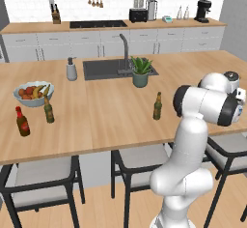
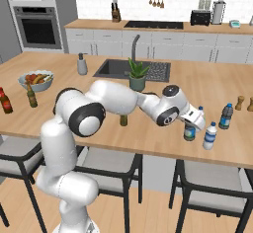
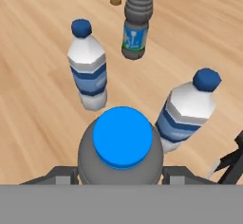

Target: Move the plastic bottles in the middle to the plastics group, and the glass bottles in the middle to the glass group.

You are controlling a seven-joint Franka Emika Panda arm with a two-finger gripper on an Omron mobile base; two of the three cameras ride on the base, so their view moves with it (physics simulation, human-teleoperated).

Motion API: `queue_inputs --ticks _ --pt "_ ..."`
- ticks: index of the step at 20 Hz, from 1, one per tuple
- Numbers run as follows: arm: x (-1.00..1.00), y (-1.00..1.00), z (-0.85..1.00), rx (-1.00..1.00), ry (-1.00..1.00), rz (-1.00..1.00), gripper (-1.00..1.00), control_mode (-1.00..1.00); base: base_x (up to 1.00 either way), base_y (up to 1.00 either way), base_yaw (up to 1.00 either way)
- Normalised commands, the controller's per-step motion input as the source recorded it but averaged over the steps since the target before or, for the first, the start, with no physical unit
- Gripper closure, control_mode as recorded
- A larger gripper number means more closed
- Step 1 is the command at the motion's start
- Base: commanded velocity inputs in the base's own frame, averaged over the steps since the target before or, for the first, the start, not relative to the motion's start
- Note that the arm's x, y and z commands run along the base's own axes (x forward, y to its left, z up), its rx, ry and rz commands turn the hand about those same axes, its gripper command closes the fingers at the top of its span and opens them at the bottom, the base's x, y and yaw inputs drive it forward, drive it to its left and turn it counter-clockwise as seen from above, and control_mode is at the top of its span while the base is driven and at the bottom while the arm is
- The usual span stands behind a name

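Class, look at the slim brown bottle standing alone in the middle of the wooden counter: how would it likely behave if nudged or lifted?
The brown bottle is tall on a small base, so a nudge near its neck would probably tip it. Once on its side, its round body would likely roll across the flat counter. It looks like glass, so probably rigid, smooth and breakable.

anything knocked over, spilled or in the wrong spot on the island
Nothing is tipped or spilled. One olive-brown bottle stands alone mid-counter, far from the red bottle and its brown twin. The tool flanks a blue-capped bottle, upright among the water bottles.
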Motion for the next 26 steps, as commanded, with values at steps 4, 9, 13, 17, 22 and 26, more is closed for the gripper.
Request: queue_inputs --ticks 4,9,13,17,22,26 --pt "0.0 -0.05 -0.66 0.09 0.0 0.0 1.0 -1.0 0.0 0.0 0.0" --pt "0.0 0.0 -0.34 0.02 0.0 0.0 1.0 -1.0 0.0 0.0 0.0" --pt "0.09 -0.03 0.0 0.0 -0.03 0.0 1.0 -1.0 0.0 0.0 0.0" --pt "0.3 -0.19 0.0 0.0 -0.02 0.0 1.0 -1.0 0.0 0.0 0.0" --pt "0.26 -0.11 -0.03 0.0 0.0 0.0 1.0 -1.0 0.0 0.0 0.0" --pt "0.0 0.0 -0.21 -0.04 -0.06 0.0 1.0 -1.0 0.0 0.0 0.0"
